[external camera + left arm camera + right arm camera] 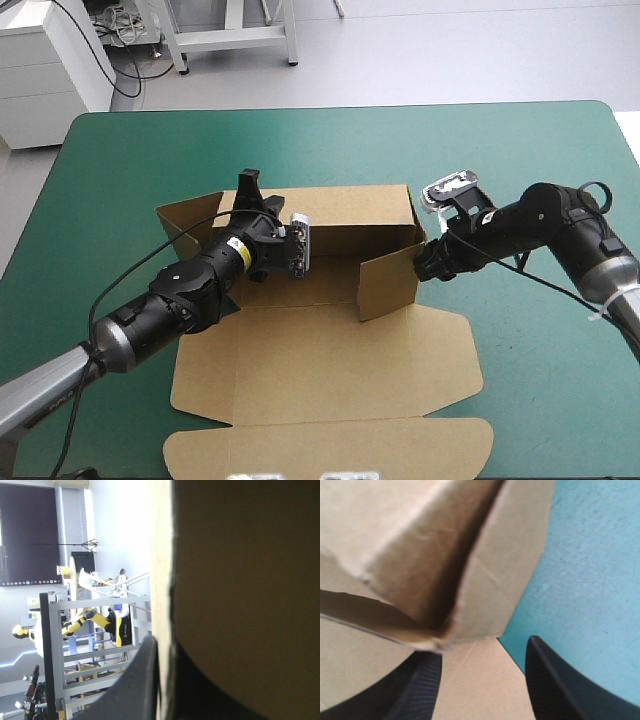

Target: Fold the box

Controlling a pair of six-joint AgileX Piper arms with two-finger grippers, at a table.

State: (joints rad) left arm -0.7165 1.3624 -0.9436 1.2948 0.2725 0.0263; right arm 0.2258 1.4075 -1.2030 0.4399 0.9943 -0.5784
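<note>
Mid-fold, the brown box (330, 330) lies mid-table (520, 150), its rear wall pinched by the left gripper (162, 645) while the right gripper (485, 647), its 2 fingers spread, meets the box's raised right flap, which I reckon needs tucking inward next.

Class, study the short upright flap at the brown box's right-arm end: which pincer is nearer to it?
Right. The right pincer is open just outside the flap, close against it; the left pincer grips the far wall near its opposite end.
</note>
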